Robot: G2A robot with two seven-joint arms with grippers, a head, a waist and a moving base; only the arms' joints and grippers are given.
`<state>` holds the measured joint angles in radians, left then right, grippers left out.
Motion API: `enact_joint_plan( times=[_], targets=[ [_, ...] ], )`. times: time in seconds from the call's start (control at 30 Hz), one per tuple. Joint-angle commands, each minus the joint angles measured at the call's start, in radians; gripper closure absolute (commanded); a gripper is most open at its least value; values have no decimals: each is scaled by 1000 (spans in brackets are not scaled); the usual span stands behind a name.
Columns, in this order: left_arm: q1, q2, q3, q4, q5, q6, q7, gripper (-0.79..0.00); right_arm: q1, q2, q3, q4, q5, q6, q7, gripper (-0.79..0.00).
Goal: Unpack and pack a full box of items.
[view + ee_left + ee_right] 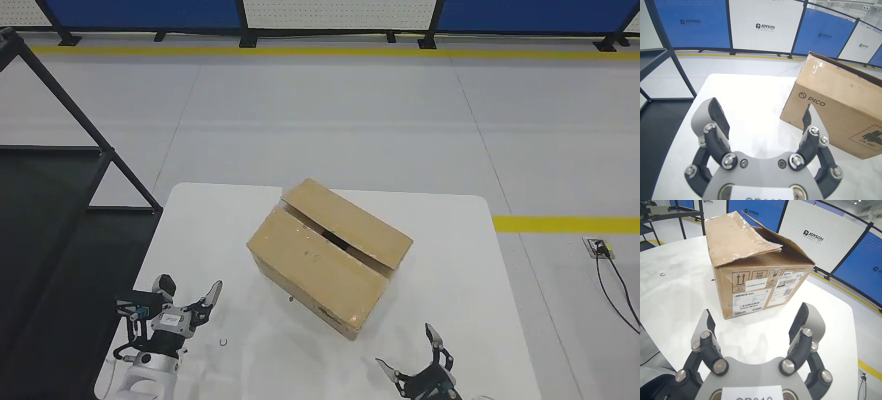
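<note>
Box (330, 255) of brown cardboard stands near the middle of your white surface (210, 230), turned at an angle to its edges. Its top flaps are folded down but not sealed. You can see a dark gap between them, and torn clear tape clings to the edge of one flap. The side facing your right hand (408, 350) carries white shipping labels and printed handling symbols.

Your right hand hovers low over the near edge of the surface, on the right. Its fingers are spread wide with nothing between them, and it points at the labelled side. It is apart from the box and does not touch it.

Your left hand (190, 290) sits over the near left part of the surface, beside the box's long side and clear of it. It is spread wide as well and holds nothing.

A small dark C-shaped ring (223, 343) lies flat on the surface between your left hand and the box, closer to the hand. A tiny dark speck (712, 280) lies just beside the foot of the box.

Left of the surface you have a black metal rack (60, 200) standing on the floor. Blue and white fence panels (340, 12) close off the far side of the room, with a yellow line (300, 50) running along the floor in front of them. On the floor to the right, a cable (615, 290) leads from a small socket (598, 247).
</note>
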<state>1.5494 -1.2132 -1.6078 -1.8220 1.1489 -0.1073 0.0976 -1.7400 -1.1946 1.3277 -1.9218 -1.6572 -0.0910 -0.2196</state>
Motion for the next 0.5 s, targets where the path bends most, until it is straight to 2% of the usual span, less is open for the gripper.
enact_joint_plan(
  times=[0.0, 0.23, 0.33, 0.47],
  targets=[
    [0, 0, 0, 0, 0, 0, 0, -785, 0, 0, 0, 0, 5, -4, 0, -785],
    [-6, 0, -2, 2, -1, 9, -2, -785, 15, -2, -17, 8, 15, -13, 16, -785],
    [-49, -3, 0, 20, 22, 69, -16, -785, 55, -13, -80, 32, 7, 17, 37, -785],
    [-77, -5, 12, 31, 32, 80, -22, -785, 118, -32, -164, 86, 25, 76, 32, -785]
  ],
)
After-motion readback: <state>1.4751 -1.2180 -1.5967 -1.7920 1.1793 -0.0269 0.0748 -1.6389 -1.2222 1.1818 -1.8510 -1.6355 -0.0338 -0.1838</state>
